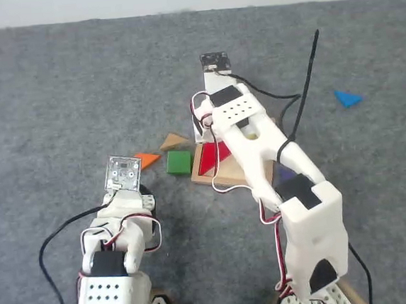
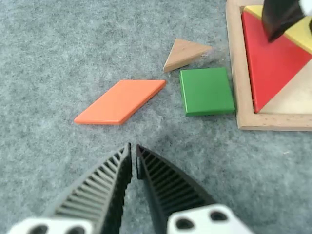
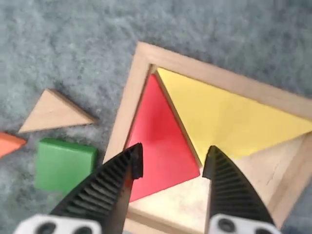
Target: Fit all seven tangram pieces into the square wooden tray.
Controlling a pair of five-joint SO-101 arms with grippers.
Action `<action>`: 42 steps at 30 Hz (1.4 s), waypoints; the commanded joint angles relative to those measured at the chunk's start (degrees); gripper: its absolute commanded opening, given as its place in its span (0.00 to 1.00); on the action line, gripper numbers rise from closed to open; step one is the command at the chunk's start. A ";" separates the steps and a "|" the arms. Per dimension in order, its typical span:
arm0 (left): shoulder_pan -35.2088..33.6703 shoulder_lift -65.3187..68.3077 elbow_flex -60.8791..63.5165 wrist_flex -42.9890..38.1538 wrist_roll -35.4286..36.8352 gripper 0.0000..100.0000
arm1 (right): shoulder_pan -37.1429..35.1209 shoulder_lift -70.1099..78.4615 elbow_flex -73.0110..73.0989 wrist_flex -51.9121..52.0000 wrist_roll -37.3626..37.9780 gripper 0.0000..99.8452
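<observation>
Over the square wooden tray (image 3: pixel 127 105) our right gripper (image 3: pixel 174 151) hangs open, its arm hiding most of it from above (left gripper (image 2: pixel 133 148) pinched shut).

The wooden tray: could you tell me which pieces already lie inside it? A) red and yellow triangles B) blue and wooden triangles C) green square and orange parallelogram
A: the red triangle and the yellow triangle lie side by side within the frame of the wooden tray; the green square sits outside it.

triangles (image 3: pixel 54 113) (image 3: pixel 156 131) (image 3: pixel 224 117) (image 1: pixel 348 98) 5 | green square (image 2: pixel 206 91) 1 | orange parallelogram (image 2: pixel 121 101) 1 | tray (image 2: pixel 236 73) 1
</observation>
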 commanded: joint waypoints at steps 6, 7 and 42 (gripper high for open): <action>-0.18 -0.70 -1.01 0.00 0.26 0.01 | 3.82 -22.90 1.23 7.34 8.62 0.19; -0.18 -0.70 -1.01 0.00 0.26 0.01 | 4.62 -24.84 3.87 6.99 9.23 0.19; -0.18 -0.70 -1.01 0.00 0.26 0.01 | 15.60 -46.99 59.08 -28.70 21.80 0.19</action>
